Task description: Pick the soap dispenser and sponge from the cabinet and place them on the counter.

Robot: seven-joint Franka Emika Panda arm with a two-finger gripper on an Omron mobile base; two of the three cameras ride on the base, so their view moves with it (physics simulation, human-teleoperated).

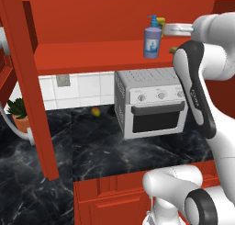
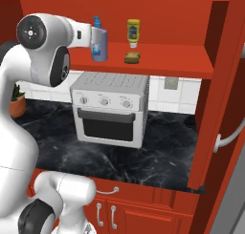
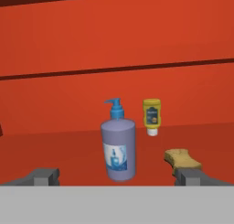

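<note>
A lavender soap dispenser (image 3: 119, 150) with a blue pump stands upright on the red cabinet (image 3: 68, 145) shelf, straight ahead of the claw (image 3: 119, 176), between its wide-apart, empty fingertips. The tan sponge (image 3: 182, 159) lies just beyond the right fingertip. A yellow squeeze bottle (image 3: 151, 115) stands farther back.

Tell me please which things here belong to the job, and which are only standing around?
Belong to the job:
soap dispenser
sponge
cabinet, with its shelf
counter
gripper, open

Only standing around:
yellow squeeze bottle
toaster oven
round fruit
potted plant
</note>
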